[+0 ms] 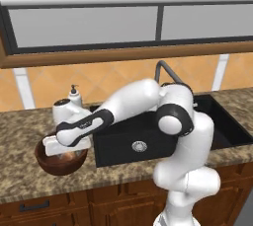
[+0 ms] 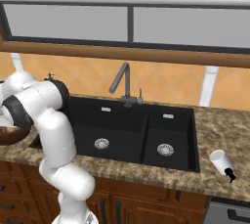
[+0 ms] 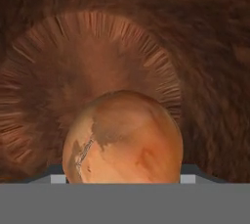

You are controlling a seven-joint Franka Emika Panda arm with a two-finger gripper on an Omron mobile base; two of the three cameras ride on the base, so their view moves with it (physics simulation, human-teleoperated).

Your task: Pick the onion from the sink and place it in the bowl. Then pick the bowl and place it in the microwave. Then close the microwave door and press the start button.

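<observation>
The dark reddish-brown wooden bowl (image 1: 55, 165) stands on the granite counter left of the black sink (image 1: 118, 152). My gripper (image 1: 65, 152) reaches down into the bowl from above. In the hand view the pale tan-orange onion (image 3: 122, 135) sits between my two fingertips (image 3: 58, 179), filling the gap, with my gripper (image 3: 122, 179) shut on it. Behind the onion is the grained inside of the bowl (image 3: 117, 47). The right base view shows the rim of the bowl (image 2: 7, 136) at the far left edge, beside the arm.
The two-basin sink (image 2: 122, 120) has a dark gooseneck tap (image 2: 122, 78) behind it. A soap dispenser (image 1: 74, 95) stands at the wall behind the bowl. A white bottle (image 2: 222, 162) lies on the counter right of the sink. Cabinet drawers run below the counter edge.
</observation>
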